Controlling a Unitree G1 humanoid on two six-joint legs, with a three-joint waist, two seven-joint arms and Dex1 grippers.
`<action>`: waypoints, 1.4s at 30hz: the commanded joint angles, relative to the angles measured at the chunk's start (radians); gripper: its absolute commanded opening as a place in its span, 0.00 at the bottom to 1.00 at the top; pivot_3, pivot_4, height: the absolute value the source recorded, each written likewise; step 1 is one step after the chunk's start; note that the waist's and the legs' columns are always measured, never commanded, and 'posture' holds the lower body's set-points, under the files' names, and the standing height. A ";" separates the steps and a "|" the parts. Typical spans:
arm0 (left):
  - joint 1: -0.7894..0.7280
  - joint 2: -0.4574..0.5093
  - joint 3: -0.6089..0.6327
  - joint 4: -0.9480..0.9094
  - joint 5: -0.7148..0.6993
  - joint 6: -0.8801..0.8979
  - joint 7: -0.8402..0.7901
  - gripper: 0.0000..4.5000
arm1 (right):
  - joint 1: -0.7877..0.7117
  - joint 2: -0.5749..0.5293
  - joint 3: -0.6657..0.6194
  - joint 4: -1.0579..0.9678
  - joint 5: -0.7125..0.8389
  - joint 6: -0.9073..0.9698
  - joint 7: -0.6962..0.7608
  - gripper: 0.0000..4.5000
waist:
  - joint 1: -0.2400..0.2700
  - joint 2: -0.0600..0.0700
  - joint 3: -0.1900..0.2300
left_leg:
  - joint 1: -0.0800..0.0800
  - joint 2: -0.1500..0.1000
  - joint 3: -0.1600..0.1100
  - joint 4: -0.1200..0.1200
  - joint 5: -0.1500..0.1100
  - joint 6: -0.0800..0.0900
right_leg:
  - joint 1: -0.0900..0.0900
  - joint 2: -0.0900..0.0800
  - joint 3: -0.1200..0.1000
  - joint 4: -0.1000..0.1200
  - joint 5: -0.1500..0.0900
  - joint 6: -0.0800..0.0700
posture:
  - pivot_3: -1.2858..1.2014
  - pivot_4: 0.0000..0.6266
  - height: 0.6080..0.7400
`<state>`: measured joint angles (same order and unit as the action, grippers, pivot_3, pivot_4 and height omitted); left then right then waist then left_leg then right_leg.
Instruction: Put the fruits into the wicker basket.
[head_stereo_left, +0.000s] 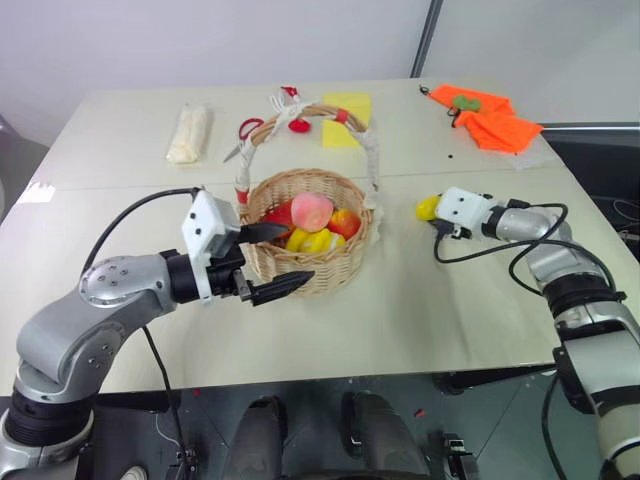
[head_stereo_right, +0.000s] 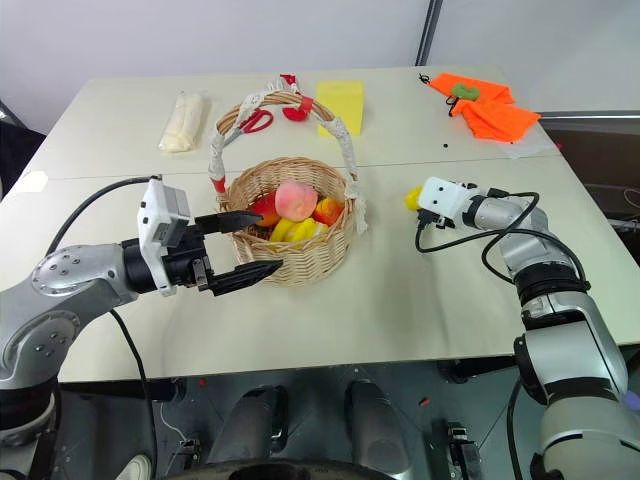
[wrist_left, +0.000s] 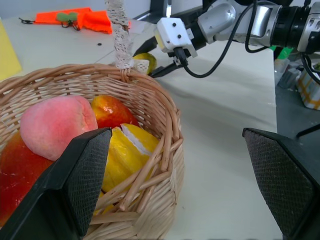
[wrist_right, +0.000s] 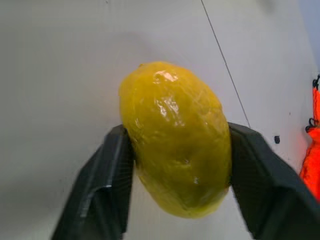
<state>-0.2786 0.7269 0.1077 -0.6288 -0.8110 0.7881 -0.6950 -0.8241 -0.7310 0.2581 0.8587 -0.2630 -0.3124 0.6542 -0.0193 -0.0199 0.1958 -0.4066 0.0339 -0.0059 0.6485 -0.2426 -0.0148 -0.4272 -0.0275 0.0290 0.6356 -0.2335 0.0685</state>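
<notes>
1. A round light-tan woven wicker basket (head_stereo_left: 305, 232) with a tall arched handle wrapped in white cloth and red bands is seen near the middle of a pale rectangular table (head_stereo_left: 400, 310).
2. Several fruits are held inside the basket: a pink peach (head_stereo_left: 311, 210) on top, a yellow peeled-looking fruit (head_stereo_left: 310, 241) beneath it, an orange-red fruit (head_stereo_left: 345, 222) on the side toward the robot's right, and a dark red fruit (wrist_left: 17, 167) on the side toward its left.
3. The left gripper (head_stereo_left: 270, 262) is held level at the basket's left side with its two black fingers spread wide and nothing between them; one finger reaches over the rim, the other lies outside the wall.
4. A glossy yellow oval lemon-like fruit (wrist_right: 176, 137) is clasped between both fingers of the right gripper (head_stereo_left: 432, 212), on the table to the right of the basket and apart from it.
5. At the far edge of the table are pictured a cream-coloured wrapped roll (head_stereo_left: 188, 133), red-handled scissors (head_stereo_left: 245, 137), a flat yellow square block (head_stereo_left: 347, 118) and a crumpled orange cloth (head_stereo_left: 487, 115).
</notes>
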 joint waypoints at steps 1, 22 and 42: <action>0.007 0.007 0.030 -0.020 0.019 -0.056 -0.012 1.00 | 0.042 -0.058 -0.056 -0.131 0.008 -0.014 -0.015 0.44 | 0.001 0.000 0.000 | 0.000 0.000 0.000 0.000 0.000 0.000 | 0.000 0.000 0.000 0.000 0.000 0.000 | 0.52 0.24 1.00; 0.139 -0.034 0.142 0.172 0.092 -0.302 -0.120 1.00 | 0.201 0.135 -0.048 -1.347 0.708 0.924 -0.031 0.44 | 0.005 0.000 0.000 | 0.011 0.001 0.000 -0.001 0.000 0.000 | 0.002 0.002 0.002 0.009 -0.004 -0.008 | 0.52 0.24 1.00; 0.192 -0.048 0.152 0.114 0.085 -0.302 -0.082 1.00 | 0.391 0.160 -0.356 -1.402 0.872 0.980 0.026 1.00 | 0.001 -0.001 0.000 | 0.001 0.000 -0.001 0.000 0.000 0.000 | -0.005 0.001 0.002 0.010 -0.004 -0.006 | 0.52 0.24 1.00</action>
<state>-0.0796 0.6790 0.2511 -0.4838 -0.7107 0.4960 -0.7744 -0.4253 -0.5747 -0.0482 -0.5063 0.5650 0.6585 0.6984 -0.0180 -0.0208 0.1954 -0.4053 0.0338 -0.0065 0.6487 -0.2427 -0.0149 -0.4322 -0.0266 0.0307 0.6458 -0.2375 0.0628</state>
